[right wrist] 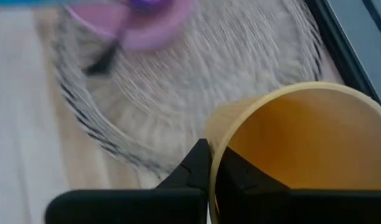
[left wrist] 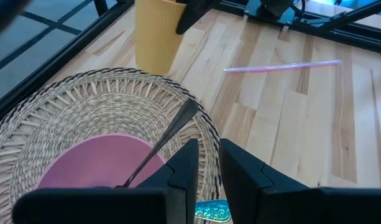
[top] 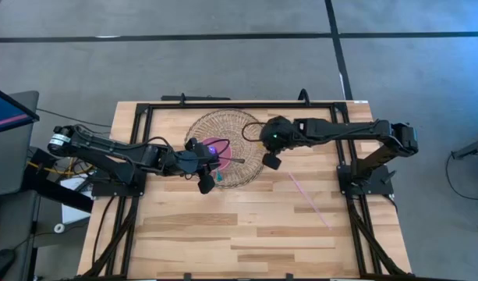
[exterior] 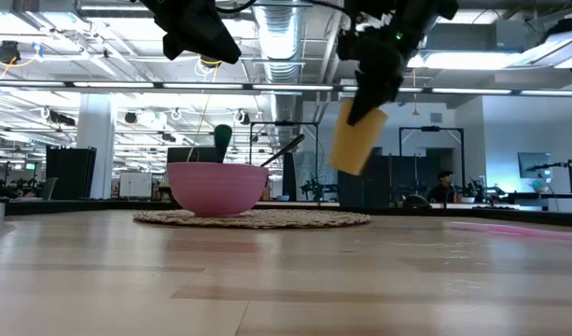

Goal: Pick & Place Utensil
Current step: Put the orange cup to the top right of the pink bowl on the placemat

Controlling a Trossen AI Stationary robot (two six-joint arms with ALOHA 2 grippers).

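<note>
Resting in the pink bowl (exterior: pixel 217 187) on the round woven placemat (top: pixel 223 148), the utensil (left wrist: pixel 158 145) has its working end down in the bowl and its dark handle running out over the rim toward the upper right of the left wrist view; in the high view the handle tip points right, toward the frame's centre. Left gripper (top: pixel 205 173) hovers just beside the bowl's lower left edge in the high view, its fingers (left wrist: pixel 185 163) parted by only a narrow gap and holding nothing. That makes the left arm the nearer one to the handle, which lies ahead of its jaws and a little to one side. Right gripper (top: pixel 268 150) sits at the placemat's right edge, clamped on the rim of a yellow cup (exterior: pixel 357 138) held clear of the table and tilted. A pink straw (top: pixel 309 200) lies on the bare table (top: pixel 223 234), well apart toward the lower right.
</note>
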